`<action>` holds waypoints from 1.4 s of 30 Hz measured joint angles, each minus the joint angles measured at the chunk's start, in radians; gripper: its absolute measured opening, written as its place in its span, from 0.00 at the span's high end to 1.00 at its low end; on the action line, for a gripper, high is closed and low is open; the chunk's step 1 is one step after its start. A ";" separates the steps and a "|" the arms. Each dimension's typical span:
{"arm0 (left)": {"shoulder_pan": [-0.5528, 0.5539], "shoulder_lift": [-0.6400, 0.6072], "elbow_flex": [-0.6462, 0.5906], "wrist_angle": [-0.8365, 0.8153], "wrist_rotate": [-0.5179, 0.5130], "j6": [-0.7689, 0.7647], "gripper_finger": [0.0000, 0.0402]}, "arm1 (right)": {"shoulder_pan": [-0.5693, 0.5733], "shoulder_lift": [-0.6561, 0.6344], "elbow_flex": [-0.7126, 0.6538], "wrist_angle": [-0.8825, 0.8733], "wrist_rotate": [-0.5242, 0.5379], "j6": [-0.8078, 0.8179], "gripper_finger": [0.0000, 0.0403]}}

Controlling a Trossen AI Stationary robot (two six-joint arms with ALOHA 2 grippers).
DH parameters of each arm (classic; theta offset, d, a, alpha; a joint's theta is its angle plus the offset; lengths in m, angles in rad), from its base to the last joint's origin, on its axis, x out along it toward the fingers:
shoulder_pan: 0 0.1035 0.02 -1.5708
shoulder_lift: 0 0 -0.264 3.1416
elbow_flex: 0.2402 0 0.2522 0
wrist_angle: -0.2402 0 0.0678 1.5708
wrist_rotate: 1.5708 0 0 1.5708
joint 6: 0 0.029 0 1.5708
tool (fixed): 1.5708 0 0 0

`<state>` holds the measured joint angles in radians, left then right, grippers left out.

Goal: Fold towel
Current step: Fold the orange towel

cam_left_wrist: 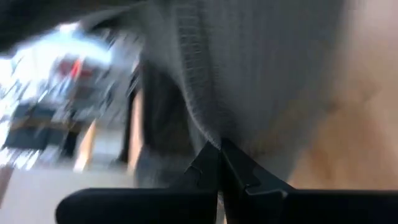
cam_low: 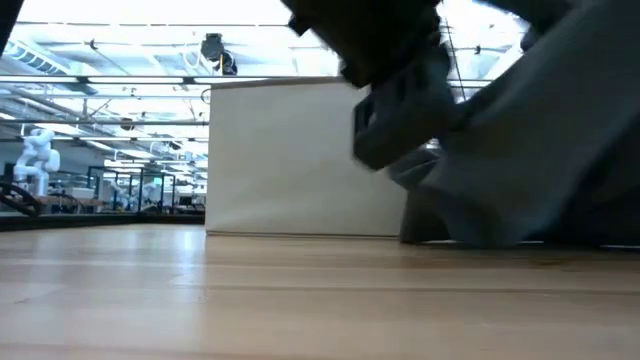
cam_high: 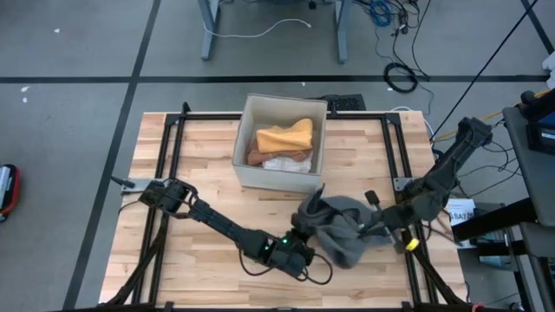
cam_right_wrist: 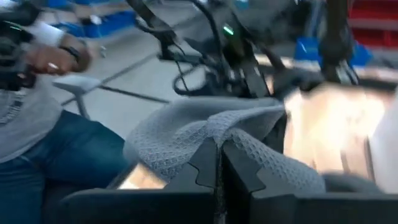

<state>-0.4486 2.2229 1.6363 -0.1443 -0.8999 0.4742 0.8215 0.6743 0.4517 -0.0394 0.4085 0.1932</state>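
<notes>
From above, the grey towel (cam_high: 340, 227) is held up bunched at five o'clock from the white box (cam_high: 282, 141) on the wooden table (cam_high: 191, 260). The left gripper (cam_high: 309, 245) is pinching its nine-o'clock edge, the right gripper (cam_high: 375, 222) its three-o'clock edge.

Low down, the towel (cam_low: 540, 140) is hanging before the box (cam_low: 300, 160).

At the left wrist, the closed fingers (cam_left_wrist: 211, 171) are nipping cloth.

At the right wrist, the closed fingers (cam_right_wrist: 208, 158) are clamping a fold; a person (cam_right_wrist: 37, 118) is sitting beyond.

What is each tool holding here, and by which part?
Both hold the grey towel: left tool and right tool each pinch a fold of its cloth.
</notes>
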 joint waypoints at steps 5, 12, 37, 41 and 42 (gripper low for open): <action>0.024 -0.027 0.000 0.128 0.211 0.168 1.00 | 0.026 -0.069 0.020 0.011 -0.022 -0.135 1.00; 0.065 -0.129 0.000 0.264 0.311 0.308 1.00 | 0.059 -0.117 0.117 0.001 -0.022 -0.325 1.00; -0.183 -0.688 0.000 0.097 0.070 0.596 1.00 | 0.126 -0.049 0.537 -0.238 -0.022 -0.649 1.00; -0.222 -0.689 0.000 0.115 -0.106 0.719 1.00 | 0.126 -0.016 0.630 -0.297 -0.020 -0.645 1.00; -0.230 -0.689 0.000 0.122 -0.143 0.745 1.00 | 0.126 -0.006 0.656 -0.320 -0.017 -0.635 1.00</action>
<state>-0.6787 1.5344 1.6360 -0.0225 -1.0426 1.2195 0.9474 0.6686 1.1073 -0.3595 0.3914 -0.4417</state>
